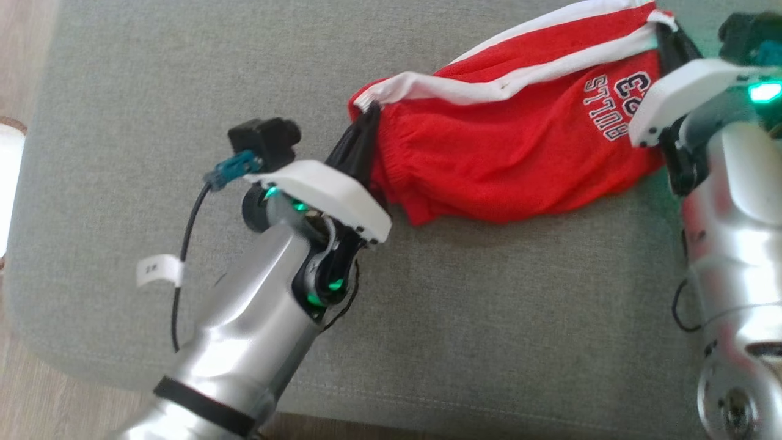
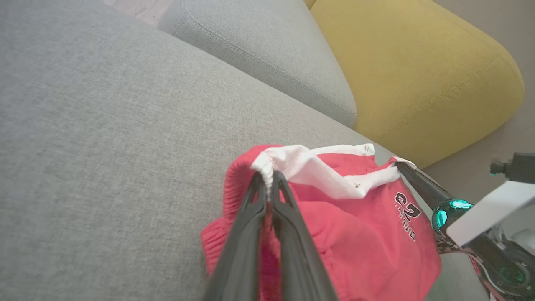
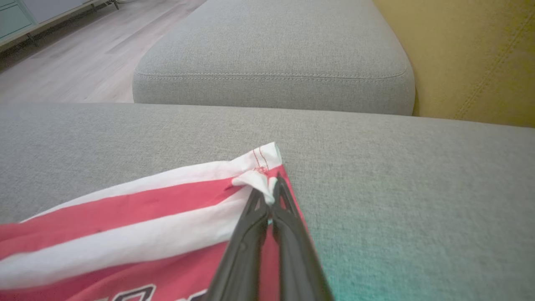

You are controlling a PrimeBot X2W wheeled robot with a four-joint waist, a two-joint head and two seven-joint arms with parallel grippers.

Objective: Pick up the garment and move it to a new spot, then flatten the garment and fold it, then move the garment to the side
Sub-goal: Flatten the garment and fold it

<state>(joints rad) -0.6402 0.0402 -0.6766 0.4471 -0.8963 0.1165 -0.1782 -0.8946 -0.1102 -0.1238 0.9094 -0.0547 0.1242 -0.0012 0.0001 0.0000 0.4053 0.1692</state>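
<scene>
Stretches the red garment (image 1: 507,153) across the grey sofa cushion (image 1: 183,91), toward the far right of the head view. Grips its left end at the white trim with the left jaws, pressed together on a gathered bit of cloth. Grips the opposite end with the right jaws, likewise closed tight on a white corner of hem. Shows dark lettering near the right end, white stripes along the far edge, and red fabric resting on the cushion between the two grips. Lies near a yellow cushion (image 2: 418,75) and a second grey cushion (image 3: 271,54), with wooden floor (image 3: 83,54) beyond.
</scene>
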